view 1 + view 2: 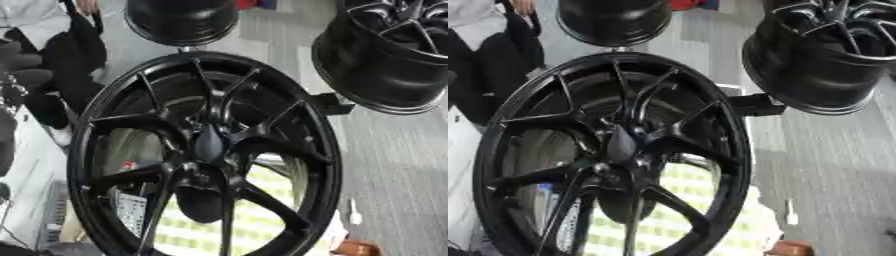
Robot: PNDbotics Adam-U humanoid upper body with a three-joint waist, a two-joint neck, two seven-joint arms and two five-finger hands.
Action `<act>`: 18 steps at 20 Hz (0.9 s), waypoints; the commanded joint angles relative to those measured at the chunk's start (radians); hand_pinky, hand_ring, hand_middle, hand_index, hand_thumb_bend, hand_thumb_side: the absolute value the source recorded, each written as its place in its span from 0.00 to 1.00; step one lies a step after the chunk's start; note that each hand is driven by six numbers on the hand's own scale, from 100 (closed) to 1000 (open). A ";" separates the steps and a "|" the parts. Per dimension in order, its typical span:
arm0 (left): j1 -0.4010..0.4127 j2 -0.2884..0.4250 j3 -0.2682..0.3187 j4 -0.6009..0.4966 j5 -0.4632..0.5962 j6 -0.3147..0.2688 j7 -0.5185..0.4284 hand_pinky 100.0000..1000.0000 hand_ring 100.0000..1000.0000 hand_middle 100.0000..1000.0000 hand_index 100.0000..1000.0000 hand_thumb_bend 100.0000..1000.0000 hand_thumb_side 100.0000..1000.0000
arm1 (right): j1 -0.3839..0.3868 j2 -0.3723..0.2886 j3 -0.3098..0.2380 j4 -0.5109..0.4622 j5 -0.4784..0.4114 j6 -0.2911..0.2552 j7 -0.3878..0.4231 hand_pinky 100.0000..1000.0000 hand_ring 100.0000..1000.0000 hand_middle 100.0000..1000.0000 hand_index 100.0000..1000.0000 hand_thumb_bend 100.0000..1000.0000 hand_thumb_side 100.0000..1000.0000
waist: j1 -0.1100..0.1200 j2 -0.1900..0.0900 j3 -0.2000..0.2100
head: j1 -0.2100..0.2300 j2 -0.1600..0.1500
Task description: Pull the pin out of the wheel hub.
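A large black multi-spoke wheel (206,155) fills the middle of both views, face toward me. At its hub a dark, rounded, elongated piece (208,144) stands out from the centre; it may be the pin, but I cannot make out its detail. Below the hub a dark rounded mass (199,202) shows behind the spokes, and what it is I cannot tell. My left hand shows at the left edge of the left eye view.
Two more black wheels stand beyond, one at top centre (181,20) and one at top right (824,55). A black bracket (754,105) juts from the main wheel's right rim. A person in dark clothes (61,55) is at the upper left. A yellow-green checked surface (262,200) lies behind the spokes.
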State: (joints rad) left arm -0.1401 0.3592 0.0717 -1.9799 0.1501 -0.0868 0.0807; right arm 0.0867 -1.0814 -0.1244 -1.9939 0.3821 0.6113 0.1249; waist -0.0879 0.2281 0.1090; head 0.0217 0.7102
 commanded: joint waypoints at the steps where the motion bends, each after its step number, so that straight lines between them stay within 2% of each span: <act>1: -0.005 0.012 0.005 -0.020 0.003 -0.001 -0.003 0.82 0.67 0.67 0.85 0.00 0.72 | -0.015 -0.003 -0.022 -0.006 -0.041 -0.014 -0.067 0.88 0.88 0.74 0.79 0.00 0.20 | 0.002 -0.016 -0.001 | -0.004 -0.005; 4: -0.006 0.011 0.004 -0.020 0.004 -0.001 -0.005 0.82 0.67 0.67 0.85 0.00 0.72 | -0.025 0.039 -0.020 -0.006 -0.115 -0.051 -0.170 0.84 0.87 0.71 0.79 0.00 0.31 | 0.003 -0.016 0.002 | -0.006 -0.004; 8: -0.009 0.010 0.003 -0.020 0.005 -0.003 -0.007 0.82 0.67 0.67 0.85 0.00 0.71 | -0.038 0.116 -0.004 -0.006 -0.219 -0.127 -0.309 0.80 0.86 0.69 0.78 0.00 0.52 | 0.006 -0.017 0.006 | -0.008 -0.005; 12: -0.012 0.008 0.001 -0.020 0.008 -0.008 -0.009 0.82 0.67 0.67 0.85 0.00 0.71 | -0.067 0.230 0.019 -0.006 -0.257 -0.235 -0.414 0.76 0.86 0.68 0.79 0.00 0.55 | 0.012 -0.018 0.009 | -0.010 -0.004; 18: -0.018 0.005 -0.001 -0.020 0.011 -0.016 -0.008 0.82 0.67 0.67 0.84 0.00 0.70 | -0.107 0.419 0.065 -0.006 -0.246 -0.413 -0.581 0.72 0.87 0.68 0.80 0.00 0.55 | 0.028 -0.017 0.011 | -0.010 -0.005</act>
State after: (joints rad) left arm -0.1459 0.3575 0.0706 -1.9799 0.1577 -0.0973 0.0726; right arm -0.0118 -0.6730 -0.0603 -1.9934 0.1324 0.2312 -0.4273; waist -0.0623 0.2273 0.1188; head 0.0137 0.7104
